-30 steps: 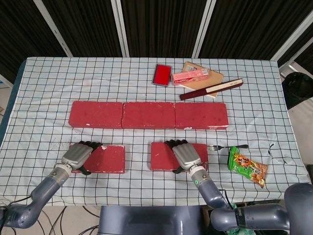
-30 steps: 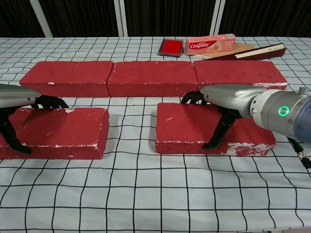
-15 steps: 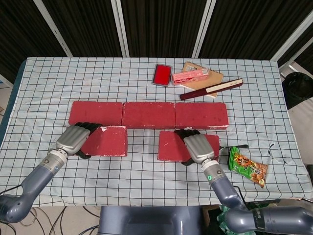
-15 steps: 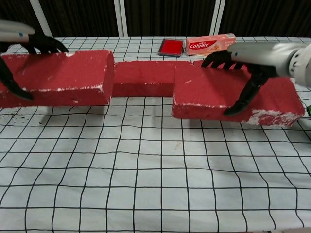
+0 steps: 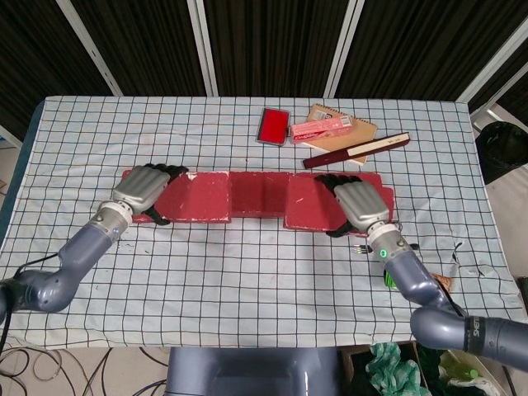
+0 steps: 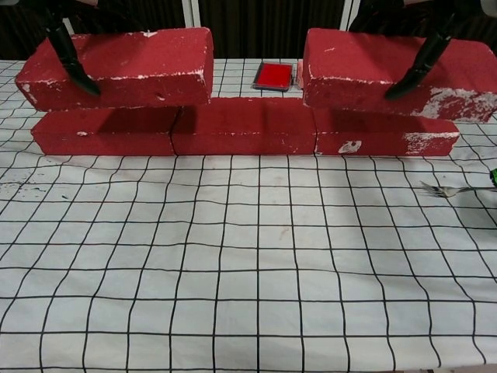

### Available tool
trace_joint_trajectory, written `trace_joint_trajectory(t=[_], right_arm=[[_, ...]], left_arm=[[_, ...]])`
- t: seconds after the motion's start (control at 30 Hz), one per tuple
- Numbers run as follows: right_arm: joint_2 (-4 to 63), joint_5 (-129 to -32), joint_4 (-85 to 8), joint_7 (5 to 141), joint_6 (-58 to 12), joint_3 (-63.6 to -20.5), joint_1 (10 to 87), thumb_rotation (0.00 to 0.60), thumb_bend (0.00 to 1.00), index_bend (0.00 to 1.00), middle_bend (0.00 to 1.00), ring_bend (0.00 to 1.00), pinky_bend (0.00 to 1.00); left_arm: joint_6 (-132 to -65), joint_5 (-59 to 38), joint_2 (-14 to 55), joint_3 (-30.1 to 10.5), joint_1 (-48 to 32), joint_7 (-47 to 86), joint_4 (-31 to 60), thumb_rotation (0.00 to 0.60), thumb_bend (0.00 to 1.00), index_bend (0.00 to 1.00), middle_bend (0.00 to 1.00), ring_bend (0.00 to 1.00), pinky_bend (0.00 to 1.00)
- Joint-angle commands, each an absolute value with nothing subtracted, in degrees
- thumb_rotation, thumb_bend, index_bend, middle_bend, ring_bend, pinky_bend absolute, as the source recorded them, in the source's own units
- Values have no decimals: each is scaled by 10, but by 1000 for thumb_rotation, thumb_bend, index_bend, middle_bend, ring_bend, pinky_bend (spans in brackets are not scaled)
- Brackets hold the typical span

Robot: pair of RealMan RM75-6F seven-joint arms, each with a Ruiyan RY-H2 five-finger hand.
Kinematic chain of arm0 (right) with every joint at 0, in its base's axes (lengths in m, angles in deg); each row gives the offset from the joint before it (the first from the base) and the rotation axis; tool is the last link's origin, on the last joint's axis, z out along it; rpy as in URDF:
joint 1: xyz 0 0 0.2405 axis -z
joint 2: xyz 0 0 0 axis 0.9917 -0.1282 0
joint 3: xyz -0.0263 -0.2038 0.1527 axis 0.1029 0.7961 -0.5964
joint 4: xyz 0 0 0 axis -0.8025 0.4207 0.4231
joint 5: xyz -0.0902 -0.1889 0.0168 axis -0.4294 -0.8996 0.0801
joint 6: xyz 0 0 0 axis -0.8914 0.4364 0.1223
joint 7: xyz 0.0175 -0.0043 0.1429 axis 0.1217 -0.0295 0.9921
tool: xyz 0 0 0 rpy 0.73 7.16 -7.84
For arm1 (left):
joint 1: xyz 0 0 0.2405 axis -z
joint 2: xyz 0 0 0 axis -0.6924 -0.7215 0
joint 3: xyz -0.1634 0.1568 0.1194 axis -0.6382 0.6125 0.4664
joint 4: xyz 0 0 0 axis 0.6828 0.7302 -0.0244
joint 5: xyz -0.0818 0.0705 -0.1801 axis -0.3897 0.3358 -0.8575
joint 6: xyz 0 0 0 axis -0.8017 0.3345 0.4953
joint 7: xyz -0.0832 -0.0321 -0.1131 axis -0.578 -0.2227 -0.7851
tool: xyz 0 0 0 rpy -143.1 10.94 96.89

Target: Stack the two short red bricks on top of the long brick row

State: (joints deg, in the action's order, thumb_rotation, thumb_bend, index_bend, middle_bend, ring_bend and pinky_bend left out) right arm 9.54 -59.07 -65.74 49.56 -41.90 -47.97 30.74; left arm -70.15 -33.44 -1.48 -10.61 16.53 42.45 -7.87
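The long brick row (image 5: 259, 193) (image 6: 242, 126) lies across the middle of the table. My left hand (image 5: 144, 188) grips a short red brick (image 5: 198, 198) (image 6: 120, 67) and holds it over the row's left end. My right hand (image 5: 360, 205) grips the other short red brick (image 5: 312, 201) (image 6: 365, 68) over the row's right end. In the chest view both bricks sit at or just above the row's top; whether they touch it is unclear. Only dark fingers (image 6: 66, 54) of each hand show in that view.
Behind the row lie a red tin (image 5: 273, 125), a toothpaste box (image 5: 321, 128), a notebook (image 5: 345, 136) and a dark book (image 5: 355, 151). A fork (image 6: 454, 189) and a green snack bag (image 5: 388, 276) lie right of the row, near my right arm.
Both hands have lifted their short bricks off the table and carried them back, over the two ends of the long row.
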Motion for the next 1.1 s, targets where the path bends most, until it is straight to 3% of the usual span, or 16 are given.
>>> trace_joint_trajectory(t=[0.03, 0.4, 1.1], right_arm=[[108, -581, -578, 522, -494, -487, 263, 600, 259, 239, 257, 258, 314], [194, -583, -422, 558, -553, -476, 207, 600, 260, 240, 258, 262, 315], [281, -575, -352, 575, -557, -462, 147, 600, 260, 249, 260, 266, 314]], left_arm=[[-657, -377, 30, -97, 210, 425, 2, 600, 169, 169, 237, 137, 260], [-596, -344, 78, -99, 223, 362, 111, 600, 169, 170, 236, 136, 260], [-580, -268, 116, -97, 212, 285, 159, 600, 168, 170, 232, 127, 256]])
